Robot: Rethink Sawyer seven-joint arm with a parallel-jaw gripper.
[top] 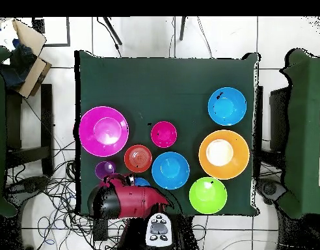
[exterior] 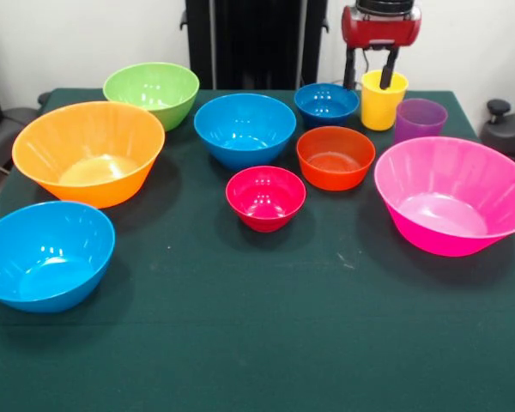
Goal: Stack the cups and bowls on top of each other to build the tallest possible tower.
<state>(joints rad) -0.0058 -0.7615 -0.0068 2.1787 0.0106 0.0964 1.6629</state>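
My gripper (exterior: 367,84) hangs open over the yellow cup (exterior: 384,103) at the table's far right. One finger is above the cup's opening and the other is outside its left wall. The purple cup (exterior: 420,120) stands beside it. All bowls stand apart and upright, none stacked: green (exterior: 152,91), large orange (exterior: 88,152), two light blue (exterior: 245,129) (exterior: 45,254), dark blue (exterior: 326,104), orange-red (exterior: 336,157), crimson (exterior: 265,197), large pink (exterior: 455,206). In the overhead view the arm (top: 123,198) hides the yellow cup, and the purple cup (top: 105,170) shows beside it.
The green-covered table (exterior: 240,343) has bare cloth along its near side. The black pedestal (exterior: 256,43) stands behind the far edge. Chairs flank the table (top: 306,130), and a cardboard box (top: 26,45) and cables lie on the floor.
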